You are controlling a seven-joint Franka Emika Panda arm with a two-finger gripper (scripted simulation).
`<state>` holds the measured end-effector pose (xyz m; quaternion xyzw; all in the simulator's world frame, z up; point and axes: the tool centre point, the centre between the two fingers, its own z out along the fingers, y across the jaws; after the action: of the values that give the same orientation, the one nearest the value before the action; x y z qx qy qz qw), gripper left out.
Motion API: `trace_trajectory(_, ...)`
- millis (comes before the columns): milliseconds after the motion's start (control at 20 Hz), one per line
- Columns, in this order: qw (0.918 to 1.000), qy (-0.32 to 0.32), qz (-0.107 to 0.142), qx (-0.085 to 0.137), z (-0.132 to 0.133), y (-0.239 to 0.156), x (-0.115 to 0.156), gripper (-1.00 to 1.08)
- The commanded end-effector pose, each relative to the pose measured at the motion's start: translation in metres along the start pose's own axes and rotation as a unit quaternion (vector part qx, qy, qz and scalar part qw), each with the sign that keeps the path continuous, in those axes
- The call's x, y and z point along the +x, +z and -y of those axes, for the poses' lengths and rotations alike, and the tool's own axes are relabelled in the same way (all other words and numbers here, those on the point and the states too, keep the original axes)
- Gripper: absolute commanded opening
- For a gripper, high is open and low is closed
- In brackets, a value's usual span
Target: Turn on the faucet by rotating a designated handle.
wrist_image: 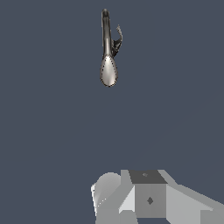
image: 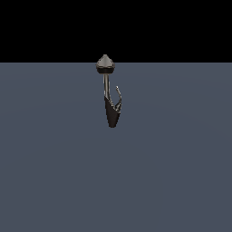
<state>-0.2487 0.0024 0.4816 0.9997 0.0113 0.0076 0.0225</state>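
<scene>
faucet (image: 110, 97) upright mid-floor, well apart from the arm | handle (image: 118, 96) branches toward exterior view's right | hand (wrist_image: 148, 199) partly seen in wrist view, grip state cannot be told | advice: approach beside the thin lever, push sideways, avoid the stem

Exterior view: set off the arm, level and some way back; the small dark metal faucet (image: 110, 97) is seen side-on at centre, upright on the flat grey-blue floor (image: 54, 172). Wrist view: faced downward, pale grey arm housing (wrist_image: 148, 199) close in the foreground. The faucet (wrist_image: 108, 52) is shared by both views.
</scene>
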Motion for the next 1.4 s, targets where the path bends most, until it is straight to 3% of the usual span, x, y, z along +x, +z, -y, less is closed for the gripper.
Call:
trace_trajectory(0,1.0,0.0,0.0,0.0,0.0,0.0,0.0,-1.0)
trace_trajectory(600,0.9997,0.009,-0.006,-0.021,-0.006,-0.001,0.007,-1.0)
trace_trajectory(1000,0.9997,0.025,0.0,-0.008,-0.003,0.0,0.018,-1.0)
trace_trajectory(1350,0.9976,0.065,0.014,0.021,0.003,0.005,0.045,-1.0)
